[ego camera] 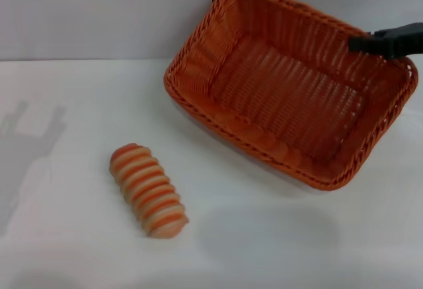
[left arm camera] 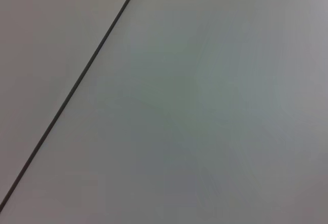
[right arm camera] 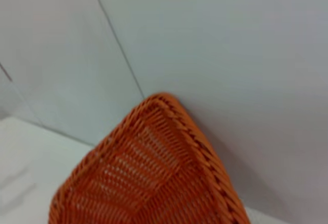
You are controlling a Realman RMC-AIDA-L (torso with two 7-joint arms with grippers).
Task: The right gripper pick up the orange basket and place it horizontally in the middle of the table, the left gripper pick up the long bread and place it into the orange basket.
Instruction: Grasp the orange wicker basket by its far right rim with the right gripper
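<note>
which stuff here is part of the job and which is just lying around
Part of the job: orange basket, long bread, right gripper at the basket's far right rim, table.
Just lying about: nothing; only the bare wall behind.

The white desk (ego camera: 277,249) in front of me carries one thing, and my right gripper holds another above it. The long bread (ego camera: 148,189) lies on its side toward my left and nearer to me, set at a slant. The orange basket (ego camera: 198,71) is farther back toward my right, skewed and well apart from the bread.
</note>
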